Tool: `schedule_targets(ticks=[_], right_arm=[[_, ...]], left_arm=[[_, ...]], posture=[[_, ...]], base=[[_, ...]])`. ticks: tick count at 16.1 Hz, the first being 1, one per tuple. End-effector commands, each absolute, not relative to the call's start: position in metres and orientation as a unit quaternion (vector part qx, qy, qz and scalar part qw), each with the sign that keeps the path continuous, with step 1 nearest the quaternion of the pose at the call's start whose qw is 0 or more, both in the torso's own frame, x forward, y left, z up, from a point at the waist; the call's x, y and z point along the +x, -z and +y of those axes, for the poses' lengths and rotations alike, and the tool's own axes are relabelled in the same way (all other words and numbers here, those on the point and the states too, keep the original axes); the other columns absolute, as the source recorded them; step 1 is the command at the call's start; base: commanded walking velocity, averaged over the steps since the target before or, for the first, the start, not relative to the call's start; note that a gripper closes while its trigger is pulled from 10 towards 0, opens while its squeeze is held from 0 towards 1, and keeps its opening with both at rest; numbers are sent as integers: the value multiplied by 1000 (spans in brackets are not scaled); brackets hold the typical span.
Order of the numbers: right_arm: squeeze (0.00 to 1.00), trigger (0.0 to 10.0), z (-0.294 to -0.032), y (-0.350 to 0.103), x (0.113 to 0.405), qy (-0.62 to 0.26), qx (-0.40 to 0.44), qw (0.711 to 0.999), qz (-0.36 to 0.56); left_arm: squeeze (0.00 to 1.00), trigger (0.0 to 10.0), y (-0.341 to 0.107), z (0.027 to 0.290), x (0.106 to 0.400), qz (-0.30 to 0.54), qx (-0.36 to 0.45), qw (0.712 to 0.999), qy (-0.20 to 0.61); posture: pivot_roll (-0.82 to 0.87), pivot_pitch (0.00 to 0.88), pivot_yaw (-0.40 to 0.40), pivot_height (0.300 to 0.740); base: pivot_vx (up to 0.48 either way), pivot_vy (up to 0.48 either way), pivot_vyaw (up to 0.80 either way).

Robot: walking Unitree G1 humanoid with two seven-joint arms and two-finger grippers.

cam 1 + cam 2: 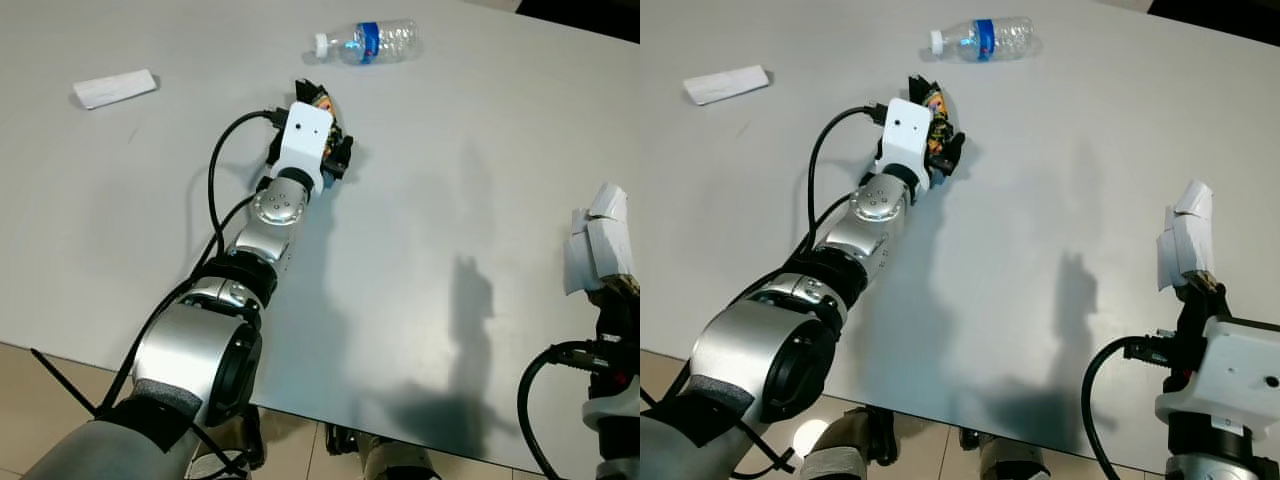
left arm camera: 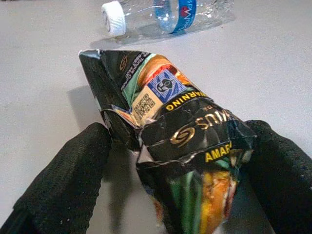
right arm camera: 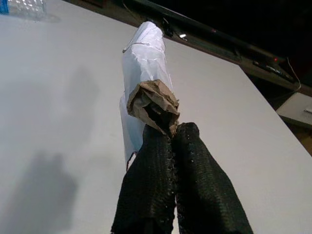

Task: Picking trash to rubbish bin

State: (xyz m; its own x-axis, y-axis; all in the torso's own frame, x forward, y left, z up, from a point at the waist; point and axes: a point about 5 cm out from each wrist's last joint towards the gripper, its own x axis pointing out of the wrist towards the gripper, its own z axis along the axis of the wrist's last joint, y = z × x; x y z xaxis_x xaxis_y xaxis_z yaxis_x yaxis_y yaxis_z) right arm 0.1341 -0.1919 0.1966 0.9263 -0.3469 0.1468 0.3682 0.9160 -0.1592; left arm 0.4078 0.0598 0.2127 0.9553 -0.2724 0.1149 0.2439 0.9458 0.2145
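Left end effector [image 2: 178,161] reaches out over the white bench [image 1: 450,200], its two black fingers [image 2: 63,180] spread wide either side of a crumpled dark snack wrapper [image 2: 185,141] lying on the bench. Just beyond the wrapper lies a clear plastic bottle [image 1: 368,42], with a white paper slip [image 1: 113,88] well off to the far left. At the near right, the right end effector [image 3: 168,134] is pinched closed on a white and brown paper wad [image 3: 146,87], held upright above the bench.

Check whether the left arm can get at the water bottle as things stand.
Probably not yet: the left gripper has its fingers around the snack bag, with the water bottle lying just beyond on the table.
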Motion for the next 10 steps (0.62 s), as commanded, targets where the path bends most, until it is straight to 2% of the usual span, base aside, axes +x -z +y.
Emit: schedule_targets(ticks=[1, 2, 3, 8, 10], right_arm=[[0, 10000, -193, -201, 128, 187, -104, 975, -66], [0, 10000, -193, -201, 128, 188, -104, 975, -66], [0, 10000, -192, -200, 126, 188, -104, 974, -66], [0, 10000, -192, -198, 122, 189, -105, 974, -62], [0, 10000, -192, -198, 121, 187, -105, 975, -61]], left_arm=[[0, 8314, -188, 60, 404, -25, 117, 984, 129], [0, 6118, -188, 60, 404, -25, 118, 985, 127], [0, 10000, -187, 63, 404, -24, 129, 985, 111], [0, 10000, -190, 73, 407, -30, 134, 987, 79], [0, 10000, -193, 85, 409, -32, 143, 988, 49]], posture=[[-346, 409, -104, 740], [-346, 409, -104, 740], [-356, 411, -107, 740], [-368, 419, -117, 740], [-366, 420, -123, 740]], base=[[0, 0, 0], [0, 0, 0], [0, 0, 0], [0, 0, 0], [0, 0, 0]])
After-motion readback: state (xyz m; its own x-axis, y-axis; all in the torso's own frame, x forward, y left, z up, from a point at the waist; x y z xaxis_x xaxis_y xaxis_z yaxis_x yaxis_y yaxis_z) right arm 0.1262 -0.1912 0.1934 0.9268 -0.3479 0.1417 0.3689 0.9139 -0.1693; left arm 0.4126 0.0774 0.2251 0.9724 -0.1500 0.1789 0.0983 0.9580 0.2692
